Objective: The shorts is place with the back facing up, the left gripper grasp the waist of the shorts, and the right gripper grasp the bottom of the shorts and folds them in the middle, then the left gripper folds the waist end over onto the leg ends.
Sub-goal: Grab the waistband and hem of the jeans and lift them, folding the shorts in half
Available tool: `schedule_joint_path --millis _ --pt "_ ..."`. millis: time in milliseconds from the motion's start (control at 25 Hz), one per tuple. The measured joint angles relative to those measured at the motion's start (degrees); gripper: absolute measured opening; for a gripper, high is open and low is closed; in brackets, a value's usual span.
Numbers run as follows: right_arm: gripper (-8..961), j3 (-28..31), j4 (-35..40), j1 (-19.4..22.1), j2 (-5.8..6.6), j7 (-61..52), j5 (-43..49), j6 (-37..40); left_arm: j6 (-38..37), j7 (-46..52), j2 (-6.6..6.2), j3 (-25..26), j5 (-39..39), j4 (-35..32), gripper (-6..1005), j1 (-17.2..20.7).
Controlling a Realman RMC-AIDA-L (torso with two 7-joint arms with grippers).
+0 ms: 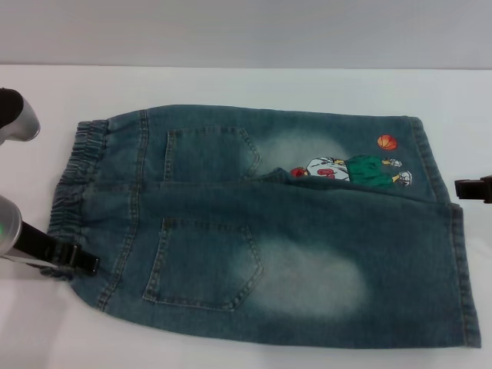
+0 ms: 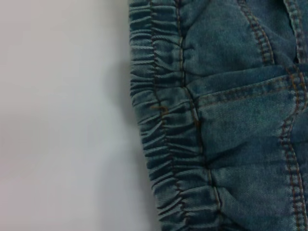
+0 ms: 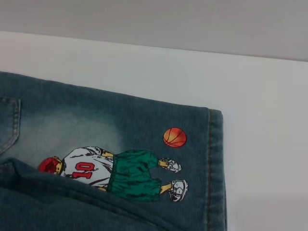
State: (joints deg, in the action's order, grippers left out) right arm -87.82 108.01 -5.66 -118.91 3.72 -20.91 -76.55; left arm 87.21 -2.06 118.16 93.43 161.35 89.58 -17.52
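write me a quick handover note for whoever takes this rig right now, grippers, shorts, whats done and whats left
Left gripper: at the near corner of the waist of the shorts, at the table's left; grasp not confirmed.
Right gripper: just off the leg ends at the right edge, apart from the cloth.
The shorts lie flat on the white table, back pockets up, waist left, hems right, cartoon print on the far leg.
Done: shorts laid out.
Left: grasp waist and hems, fold in the middle, then fold waist onto leg ends.

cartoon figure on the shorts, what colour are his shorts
Green, on the cartoon figure beside an orange basketball; clearest in the right wrist view.
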Motion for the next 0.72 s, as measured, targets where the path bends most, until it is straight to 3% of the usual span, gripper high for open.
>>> schedule_joint_path --millis 720 --pt "641 0.02 0.20 0.20 0.00 0.14 0.00 -0.01 -0.06 -0.21 -0.03 0.00 -0.94 -0.83 858 -0.04"
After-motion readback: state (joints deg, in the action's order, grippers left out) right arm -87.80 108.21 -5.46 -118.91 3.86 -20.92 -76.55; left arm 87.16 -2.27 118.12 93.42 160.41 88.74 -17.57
